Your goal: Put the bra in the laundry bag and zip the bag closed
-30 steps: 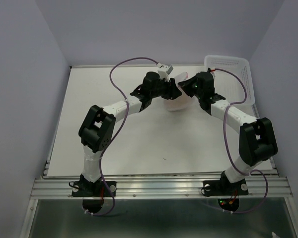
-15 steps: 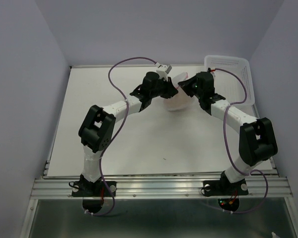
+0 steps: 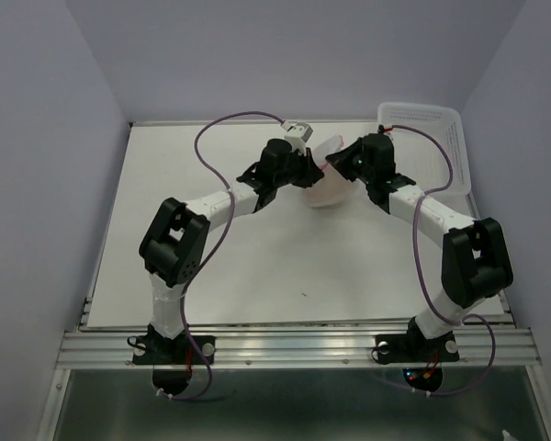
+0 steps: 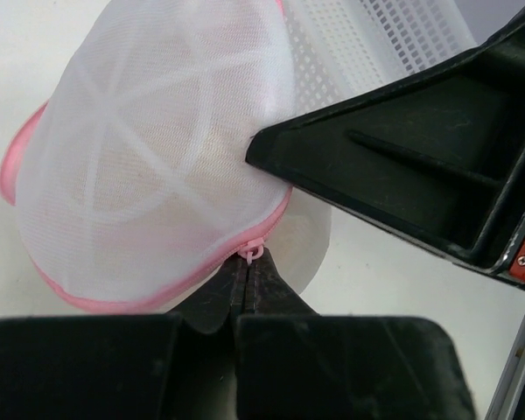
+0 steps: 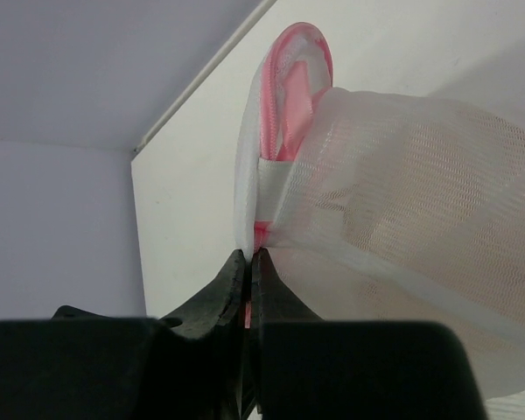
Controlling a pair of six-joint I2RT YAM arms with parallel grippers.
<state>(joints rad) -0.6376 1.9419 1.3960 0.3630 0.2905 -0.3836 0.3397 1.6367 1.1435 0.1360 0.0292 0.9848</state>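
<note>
The laundry bag (image 3: 329, 182) is a white mesh pouch with pink trim, held between both grippers at the far middle of the table. A peach-beige shape, the bra (image 4: 206, 144), shows faintly through the mesh and also in the right wrist view (image 5: 437, 219). My left gripper (image 4: 248, 261) is shut on the bag's pink zipper pull (image 4: 251, 253) at the pink rim. My right gripper (image 5: 249, 260) is shut on the bag's pink-trimmed edge (image 5: 262, 229). In the top view the left gripper (image 3: 318, 168) and right gripper (image 3: 335, 163) nearly meet over the bag.
A rigid white perforated plastic basket (image 3: 441, 138) stands at the back right, just behind the right arm; it also shows in the left wrist view (image 4: 376, 39). The white table (image 3: 257, 266) ends at a metal rail at the near edge.
My left arm has shifted slightly left and its wrist has turned, drawing the zipper pull along the bag's rim. The right gripper holds still.
</note>
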